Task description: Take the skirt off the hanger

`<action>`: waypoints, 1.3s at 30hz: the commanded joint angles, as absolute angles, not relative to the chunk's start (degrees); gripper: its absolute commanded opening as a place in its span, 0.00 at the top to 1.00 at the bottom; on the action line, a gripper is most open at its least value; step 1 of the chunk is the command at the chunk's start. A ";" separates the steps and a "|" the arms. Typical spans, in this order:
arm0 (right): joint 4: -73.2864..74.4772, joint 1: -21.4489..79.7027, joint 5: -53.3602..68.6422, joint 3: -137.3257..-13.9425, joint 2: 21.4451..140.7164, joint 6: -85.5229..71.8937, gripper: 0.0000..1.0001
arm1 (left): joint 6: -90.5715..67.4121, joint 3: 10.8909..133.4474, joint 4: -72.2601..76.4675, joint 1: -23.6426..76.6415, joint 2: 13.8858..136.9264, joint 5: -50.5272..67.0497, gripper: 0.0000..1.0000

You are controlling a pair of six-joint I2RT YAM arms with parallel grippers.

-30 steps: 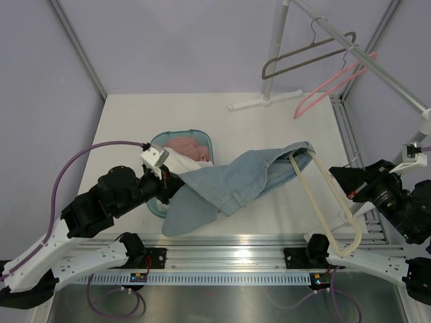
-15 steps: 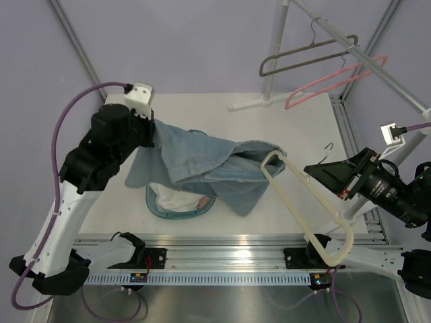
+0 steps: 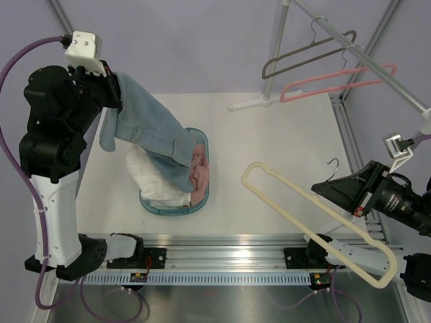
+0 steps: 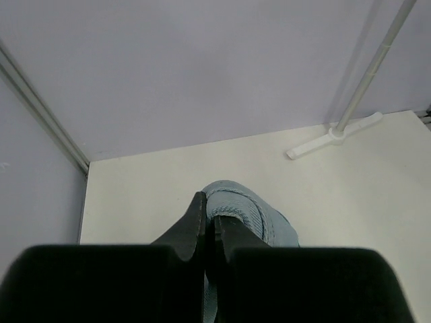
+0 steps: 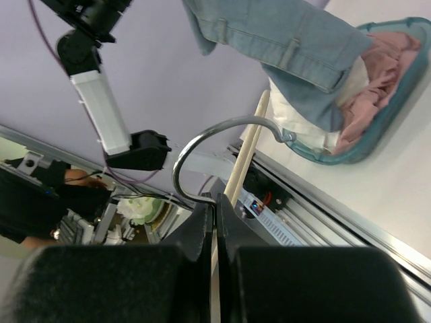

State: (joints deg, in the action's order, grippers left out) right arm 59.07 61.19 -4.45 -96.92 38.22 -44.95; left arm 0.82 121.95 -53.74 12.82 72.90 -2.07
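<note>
Above the basket (image 3: 168,211), the upright left arm (image 3: 52,134) dangles the skirt (image 3: 145,121).

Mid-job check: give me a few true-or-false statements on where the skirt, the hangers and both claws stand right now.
1. The denim skirt is threaded on the cream hanger. False: the hanger is bare, and the skirt hangs from the raised left claw.
2. The left claw is shut on the denim skirt. True.
3. The skirt's lower end hangs down to the clothes in the teal basket. True.
4. The right claw is open and empty. False: it is shut on the cream hanger near its metal hook.
5. Three hangers hang on the rail. False: two do, one grey and one pink.
</note>
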 commanded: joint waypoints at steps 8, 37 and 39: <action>62.14 61.17 -10.72 -90.62 35.86 -45.00 1.00 | 0.26 120.28 -43.25 12.04 74.01 8.08 1.00; 61.53 61.17 -10.90 -85.78 32.35 -47.90 1.00 | -16.07 60.40 -15.84 10.63 56.61 28.29 1.00; 61.17 61.17 -10.81 -85.34 32.08 -48.16 1.00 | -17.22 55.66 -13.29 10.55 56.34 28.83 1.00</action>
